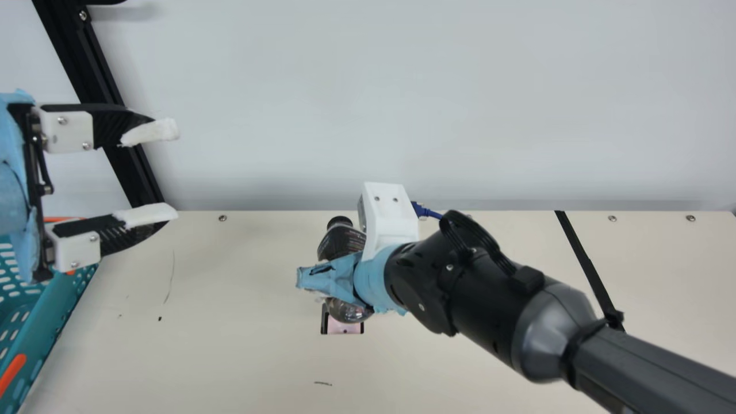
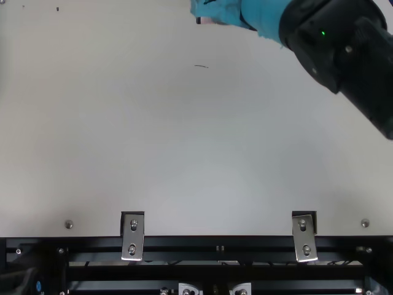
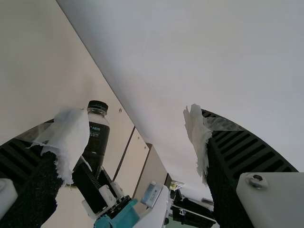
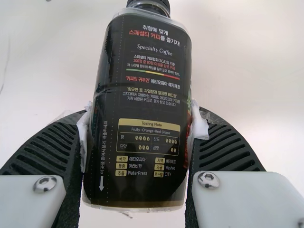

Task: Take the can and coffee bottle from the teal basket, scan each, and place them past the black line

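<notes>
- One pale wall [image 1: 402, 103] runs right along behind the action, and here's one cream table [image 1: 230, 356] in front of it!
- One teal basket [image 1: 53, 313], over at the main view's left.
- One black line [image 1: 587, 264], across on the right side.
- Two grippers in play. The left gripper [image 1: 174, 171] hangs near the basket, fingers spread wide, nothing between them. The right gripper [image 1: 330, 279], mid-table, has its fingers [image 4: 45, 147] drawn in on both sides of the bottle, a firm grip, one finger to each flank!
- One coffee bottle [image 1: 339, 238], between basket and line, well apart from the line. In the main view its long axis runs up and down with a slight lean: cap [image 1: 339, 221] towards the wall and a touch left, base the opposite way. Whether the base touches the table, I can't tell from here.
- One pink-faced device [image 1: 344, 328], peeking out just by the bottle's base.
- Two metal brackets [image 2: 132, 236], the top view has them, at the table's edge.
</notes>
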